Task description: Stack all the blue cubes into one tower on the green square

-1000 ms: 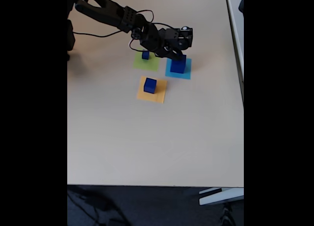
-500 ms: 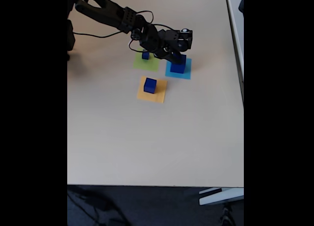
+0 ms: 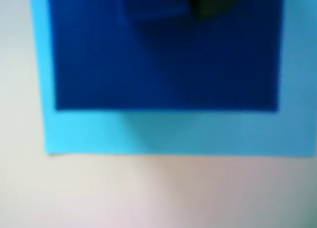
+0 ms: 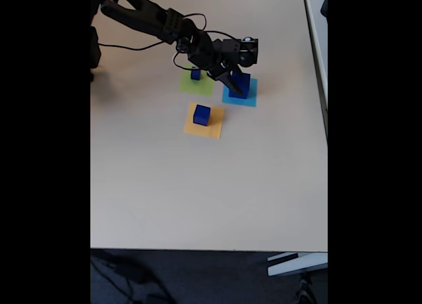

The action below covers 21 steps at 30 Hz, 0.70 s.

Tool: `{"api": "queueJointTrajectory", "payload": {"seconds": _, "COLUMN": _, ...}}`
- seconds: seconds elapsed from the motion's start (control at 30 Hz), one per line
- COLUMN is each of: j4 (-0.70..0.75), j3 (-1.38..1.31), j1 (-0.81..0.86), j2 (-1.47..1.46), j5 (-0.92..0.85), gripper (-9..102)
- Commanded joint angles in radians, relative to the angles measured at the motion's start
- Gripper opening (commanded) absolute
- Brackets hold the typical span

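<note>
in the fixed view three blue cubes are seen, each on its own paper sheet in the upper middle of the frame: a small cube (image 4: 196, 74) on the green square (image 4: 197, 84), a middle-sized cube (image 4: 202, 115) on the orange-yellow square (image 4: 204, 121) just below, and the largest cube (image 4: 240, 84) on the cyan square (image 4: 240, 92) to the right. no tower has been begun; only the small cube is found on the green sheet, and nothing is stacked on it. the gripper (image 4: 232, 81) is lowered at the largest cube, its dark fingers over the cube's top. in the wrist view the frame is taken up, out of focus, by the dark-blue top of that cube (image 3: 166, 60) with the cyan paper (image 3: 163, 134) showing below it, so the camera is judged to be very close. whether the jaws are parted or closed on the cube cannot be told from either picture. it is judged that almost all of the task is left: the large cube is to be grasped and carried to the green sheet, and the order of sizes there will probably need sorting.
</note>
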Motion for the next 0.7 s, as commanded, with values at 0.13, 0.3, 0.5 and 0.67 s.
{"api": "queueJointTrajectory", "payload": {"seconds": 0.13, "j4": 0.224, "j3": -0.284, "j1": -0.057, "j2": 0.17, "j5": -0.078, "gripper": 32}}
{"api": "queueJointTrajectory", "payload": {"seconds": 0.3, "j4": 0.281, "j3": -0.331, "j1": -0.117, "j2": 0.232, "j5": -0.012, "gripper": 31}}
{"api": "queueJointTrajectory", "payload": {"seconds": 0.5, "j4": 0.339, "j3": -0.169, "j1": -0.179, "j2": 0.298, "j5": 0.279, "gripper": 30}}
{"api": "queueJointTrajectory", "payload": {"seconds": 0.67, "j4": 0.341, "j3": -0.041, "j1": -0.227, "j2": 0.35, "j5": 0.39, "gripper": 33}}
